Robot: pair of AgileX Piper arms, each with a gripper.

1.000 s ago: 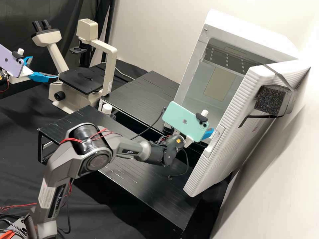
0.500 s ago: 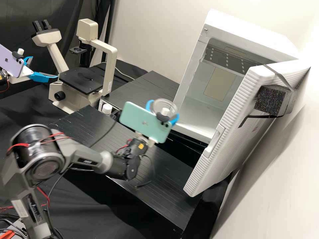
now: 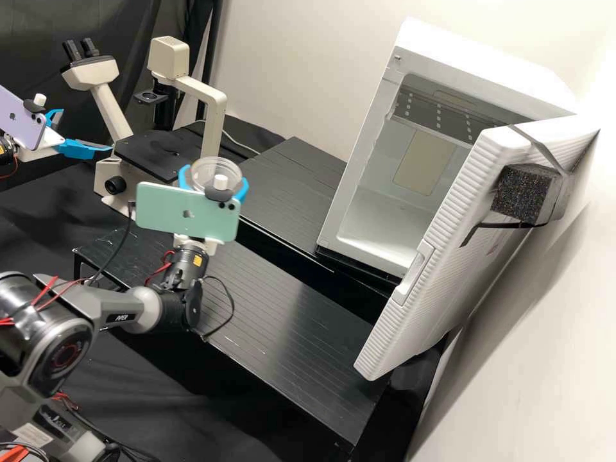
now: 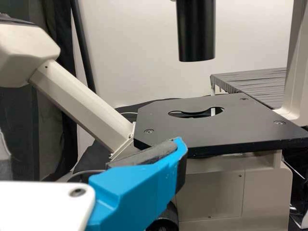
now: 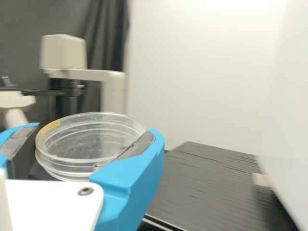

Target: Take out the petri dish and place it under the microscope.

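My right gripper [image 3: 215, 178] is shut on the clear petri dish [image 3: 206, 168], over the gap between the shelves, near the microscope stage [image 3: 151, 154]. In the right wrist view the round dish [image 5: 91, 144] lies between both pads of the gripper [image 5: 94, 132]. At the far left stands my left gripper [image 3: 86, 130], its fingers apart and empty, beside the microscope [image 3: 208, 122]. The left wrist view shows the left gripper [image 4: 96, 156] in front of the black stage [image 4: 211, 132], which has a rounded opening under the dark condenser tube [image 4: 196, 33].
The white incubator [image 3: 327, 234] stands at the right with its ribbed door [image 3: 436, 256] swung open. Black slatted shelves [image 3: 282, 321] run between it and the microscope. A white-capped bottle partly showed earlier near the front shelf.
My right gripper has come from beside the incubator door leftward to near the microscope, carrying the petri dish, which is now in clear sight. The left arm has kept still.
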